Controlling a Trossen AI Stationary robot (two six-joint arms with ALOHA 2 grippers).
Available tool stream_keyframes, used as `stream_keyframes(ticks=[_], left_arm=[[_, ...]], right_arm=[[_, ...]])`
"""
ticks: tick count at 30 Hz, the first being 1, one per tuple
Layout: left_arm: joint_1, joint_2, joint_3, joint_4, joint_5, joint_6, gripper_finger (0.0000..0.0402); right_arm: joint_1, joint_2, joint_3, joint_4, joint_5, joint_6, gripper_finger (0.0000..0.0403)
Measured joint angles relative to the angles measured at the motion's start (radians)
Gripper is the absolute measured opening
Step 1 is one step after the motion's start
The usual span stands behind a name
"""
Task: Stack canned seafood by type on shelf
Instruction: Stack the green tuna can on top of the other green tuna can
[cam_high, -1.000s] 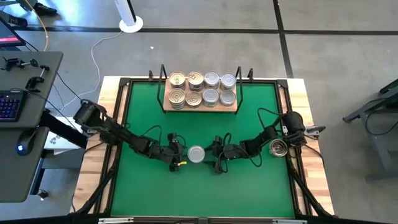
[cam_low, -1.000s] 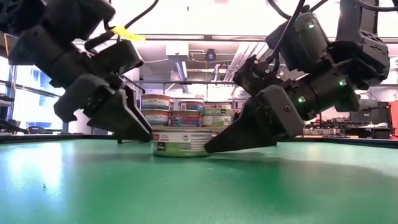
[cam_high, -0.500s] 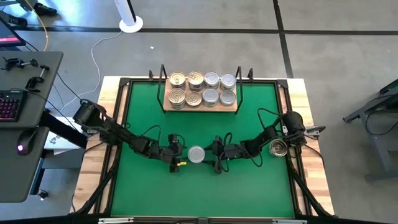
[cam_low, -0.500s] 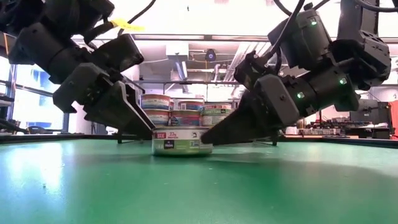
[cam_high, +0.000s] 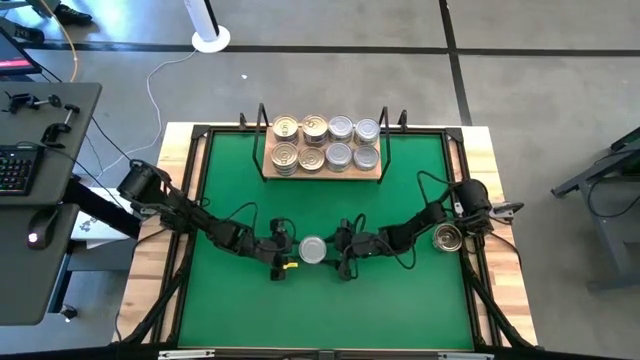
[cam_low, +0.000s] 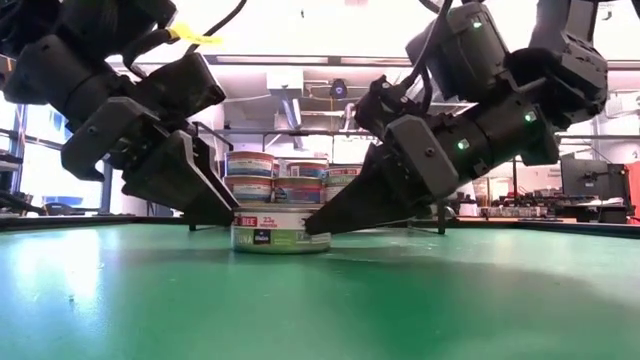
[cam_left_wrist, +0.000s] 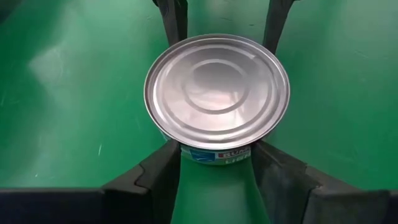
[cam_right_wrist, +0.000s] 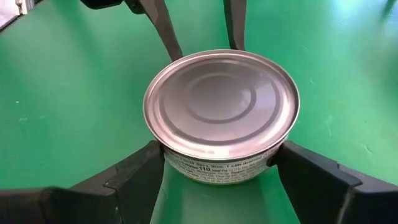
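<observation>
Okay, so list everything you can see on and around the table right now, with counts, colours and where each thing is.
Loose can: one, plain silver-grey lid, on the green mat between the two grippers.
Cans on the shelf: eight stacks seen from above, four gold-lidded on the left, four silver-lidded on the right; how many per stack is hard to tell.
Can at the table edge: one, silvery, on the green mat near its right edge, beside the right arm.
Shelf: one, light tan board with black uprights, at the far side of the mat.
Green mat: one, covers the table top.
Left gripper: dark, fingers flanking the loose can's left side.
Right gripper: dark, fingers flanking the can's right side.
</observation>
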Motion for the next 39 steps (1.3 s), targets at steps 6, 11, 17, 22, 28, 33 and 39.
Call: stream_keyframes(ticks=[6,11,17,22,28,33,39], left_arm=[[-0.001,0.004,0.0,0.012,-0.011,0.001,0.0179],[0.003,0.006,0.007,0.062,-0.023,0.016,0.0179],[0.002,0.006,0.006,0.107,-0.023,0.029,0.0179],[0.002,0.007,0.004,0.089,-0.022,0.028,0.0179],[0.002,0.029,0.004,0.097,-0.007,0.01,0.0179],[0.002,0.096,0.026,0.132,0.007,-0.001,0.0179],[0.002,0.159,0.08,0.122,0.006,0.005,0.0179]], right_arm=[[0.0,-0.071,-0.003,-0.072,-0.003,-0.008,0.0291],[-0.002,-0.187,0.015,-0.073,0.022,-0.028,0.029],[0.0,-0.247,0.041,-0.179,0.008,-0.066,0.029],[-0.007,-0.245,0.068,-0.294,-0.001,-0.059,0.029],[-0.007,-0.243,0.07,-0.37,-0.024,-0.008,0.029],[-0.006,-0.241,0.068,-0.406,-0.032,0.006,0.029],[-0.006,-0.241,0.071,-0.401,-0.034,0.016,0.029]])
